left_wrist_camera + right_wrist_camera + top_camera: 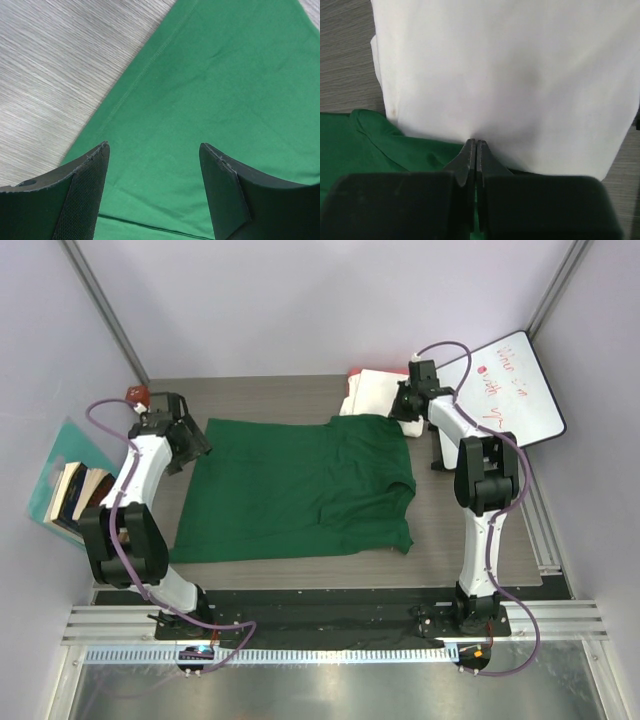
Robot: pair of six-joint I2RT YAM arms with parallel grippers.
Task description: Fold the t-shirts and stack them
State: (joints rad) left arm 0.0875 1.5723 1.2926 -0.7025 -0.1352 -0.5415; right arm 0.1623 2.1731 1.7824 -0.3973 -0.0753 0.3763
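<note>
There's the green t-shirt [290, 490], spread flat across the middle of the counter [260, 398]. Its long axis runs left to right, with the hem out to the left and the sleeves and neck end to the right.

The right tool [476, 145] is down at the shirt's far right corner with its fingers pressed together. The tips sit right on the line where green cloth meets the cream-white bundle [378, 392]. Green cloth bunches up in a fold toward those tips, but whether any of it is caught between them can't be told from the wrist view.

Over on the other side, the left tool [155, 150] is at the shirt's far left corner, jaws wide apart, with only green cloth showing below the gap. The stitched hem runs diagonally past its left finger, with bare counter beyond. Touching the cloth or over it? Can't tell.

The bundle sits folded at the far right of the counter, right against the green shirt's edge. A red-pink cloth edge [358, 373] peeks out from under its far side, and how many layers are in there isn't readable. From overhead, the right tool's tips are hidden by its own wrist, and the shirt's neck opening is lost in dark folds.

Right of the bundle lies a whiteboard [515, 390] with red writing, set at an angle. Some books [75, 490] lean beyond the counter's left edge.
</note>
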